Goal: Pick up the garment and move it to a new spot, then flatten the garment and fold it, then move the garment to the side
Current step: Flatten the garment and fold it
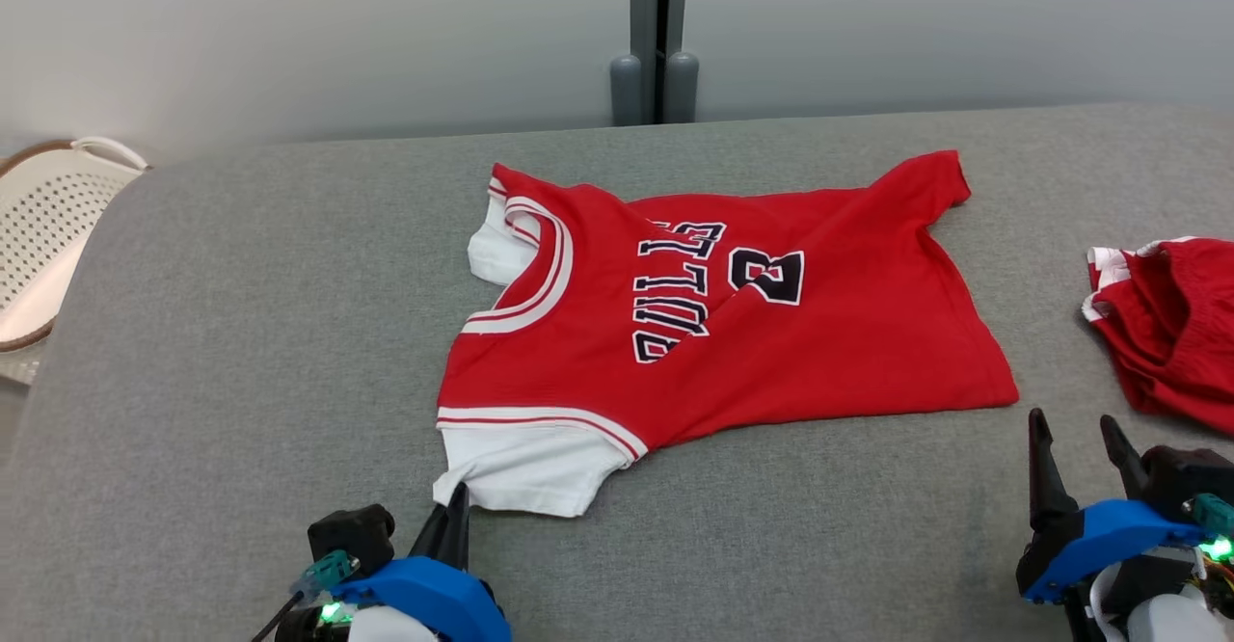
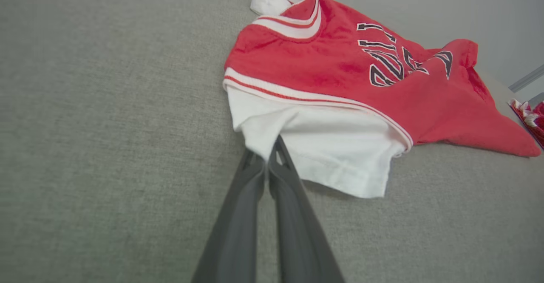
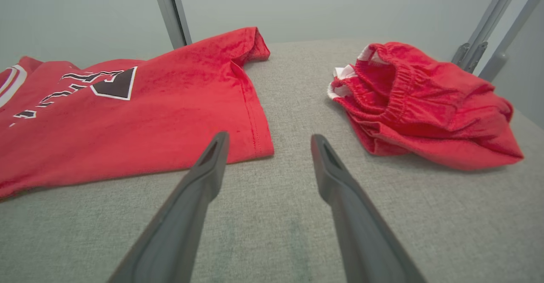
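Left gripper [image 1: 458, 494] tight on garment sleeve [image 1: 525, 468]

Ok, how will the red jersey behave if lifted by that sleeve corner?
Probably floppy: the jersey lies creased, so it should drape, not hold shape. Likely light, since the fabric looks thin. The left tool pinches only a corner of the white sleeve, so the rest may drag over the grey surface and bunch.

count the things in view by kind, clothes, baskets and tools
shirt: 1
shorts: 1
basket: 1
tools: 2, left tool and right tool
total: 5
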